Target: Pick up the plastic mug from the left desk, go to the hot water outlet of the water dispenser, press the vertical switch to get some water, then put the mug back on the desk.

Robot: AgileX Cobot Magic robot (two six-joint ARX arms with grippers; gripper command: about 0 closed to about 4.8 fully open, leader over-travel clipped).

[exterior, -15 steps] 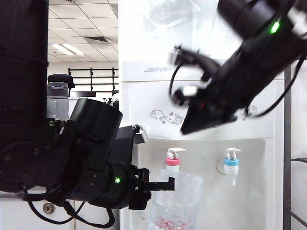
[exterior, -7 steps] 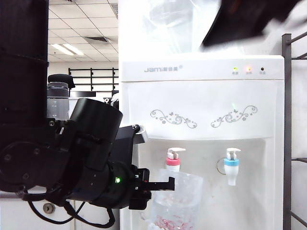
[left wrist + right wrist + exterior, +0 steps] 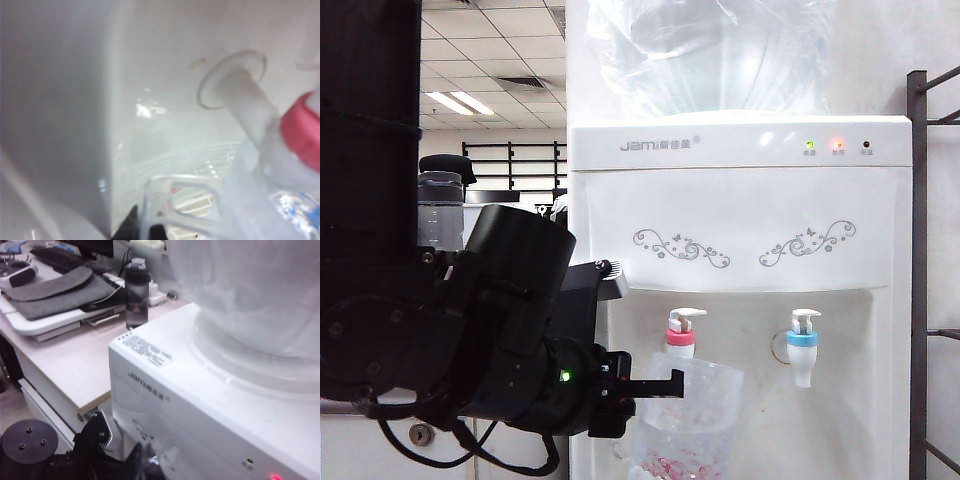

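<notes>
One plastic mug (image 3: 690, 420) — left claw (image 3: 665, 385); two taps

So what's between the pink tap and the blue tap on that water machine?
Nothing. In the exterior view the stretch of white back panel between the hot water outlet and the blue-collared tap is bare; the plastic mug sits lower, under the red one.

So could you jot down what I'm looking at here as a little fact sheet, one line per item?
machine: white water dispenser with a big clear bottle on top
taps: hot water outlet with a red collar, beside a blue-collared tap
cup: clear plastic mug, directly under the red tap
left end effector: shut on the mug's handle
right end effector: out of sight, its camera looks down on the dispenser's top
lights: green and red, both lit
nearby: beige desk with a dark bottle
</notes>
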